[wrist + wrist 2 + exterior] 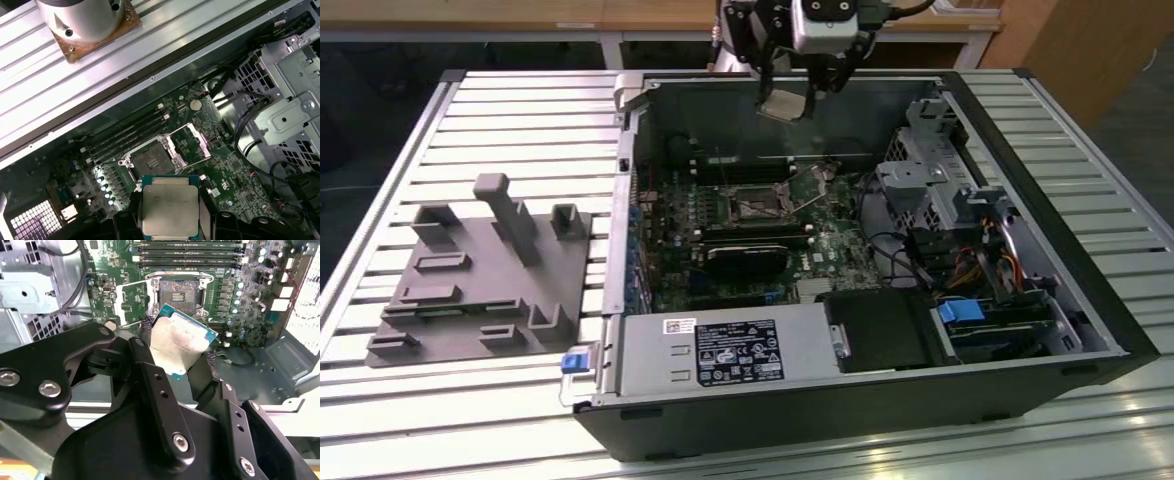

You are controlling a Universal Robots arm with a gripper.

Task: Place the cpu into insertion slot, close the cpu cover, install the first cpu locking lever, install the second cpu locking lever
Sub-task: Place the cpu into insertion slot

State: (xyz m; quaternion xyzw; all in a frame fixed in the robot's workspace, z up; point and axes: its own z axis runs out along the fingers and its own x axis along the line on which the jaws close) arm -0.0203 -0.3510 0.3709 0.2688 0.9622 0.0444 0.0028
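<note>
Slatted table (pixel 507 110), open case (pixel 854 410) — our gripper (pixel 178 340) grips the cpu (pixel 170 210); we should level it squarely over the insertion slot (pixel 150 157).

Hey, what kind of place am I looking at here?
Probably a robotics lab or test bench for computer assembly: an open computer case lies on a slatted metal table, a grey fixture block sits beside it, and the gripper holds the cpu above the motherboard.

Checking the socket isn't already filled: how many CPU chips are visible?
1. The cpu is clamped in the pincer in mid-air; the insertion slot is empty.
</note>
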